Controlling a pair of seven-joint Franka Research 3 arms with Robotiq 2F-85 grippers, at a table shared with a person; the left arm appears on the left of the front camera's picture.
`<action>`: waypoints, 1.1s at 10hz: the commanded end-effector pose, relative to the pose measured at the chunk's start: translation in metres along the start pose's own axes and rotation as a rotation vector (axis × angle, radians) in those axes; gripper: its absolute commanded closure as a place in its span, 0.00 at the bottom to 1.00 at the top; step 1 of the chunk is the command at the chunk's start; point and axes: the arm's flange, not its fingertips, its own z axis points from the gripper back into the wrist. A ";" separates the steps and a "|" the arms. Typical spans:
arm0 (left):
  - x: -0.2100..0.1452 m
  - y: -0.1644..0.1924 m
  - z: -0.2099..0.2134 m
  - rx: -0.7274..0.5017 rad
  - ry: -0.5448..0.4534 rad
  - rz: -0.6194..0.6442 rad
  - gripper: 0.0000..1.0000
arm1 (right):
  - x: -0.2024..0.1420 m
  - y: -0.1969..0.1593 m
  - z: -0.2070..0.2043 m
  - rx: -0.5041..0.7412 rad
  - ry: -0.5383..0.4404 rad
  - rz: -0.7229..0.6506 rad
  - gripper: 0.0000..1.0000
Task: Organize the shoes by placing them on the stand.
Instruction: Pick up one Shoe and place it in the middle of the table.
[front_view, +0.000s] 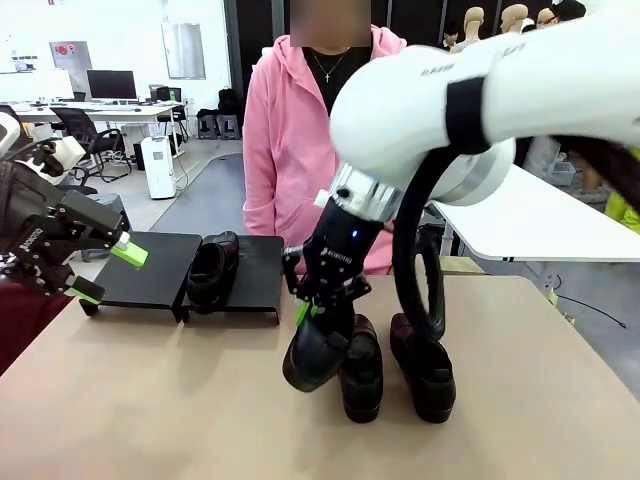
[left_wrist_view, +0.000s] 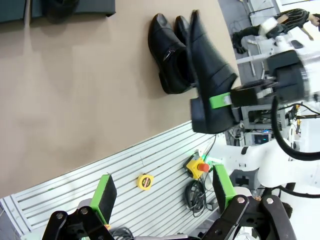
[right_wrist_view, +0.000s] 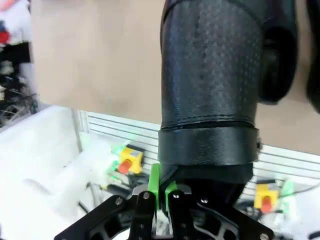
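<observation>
1. My right gripper (front_view: 318, 305) is clamped nearly shut on the heel rim of a glossy black leather loafer (front_view: 316, 358), which hangs on along my fingers.
2. Two more matching loafers (front_view: 425, 372) stand just beside it on the table.
3. The low matte-black stand (front_view: 160, 265) lies to my left and farther across. It carries one loafer (front_view: 212, 268).
4. My left gripper (front_view: 105, 272) is nearer the stand, wide open and empty.

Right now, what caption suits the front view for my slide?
Right gripper holds a shoe by its heel beside two shoes on the table; another shoe sits on the stand.
</observation>
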 end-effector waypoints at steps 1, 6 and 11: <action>0.001 0.003 0.001 -0.010 0.003 -0.018 0.00 | 0.040 0.022 -0.040 -0.112 0.045 0.052 1.00; 0.001 0.003 0.001 -0.010 0.003 -0.018 0.00 | 0.078 0.033 -0.112 -0.186 0.096 0.119 1.00; 0.001 0.003 0.001 -0.010 0.003 -0.018 0.00 | 0.084 0.044 -0.127 -0.191 0.141 0.063 0.00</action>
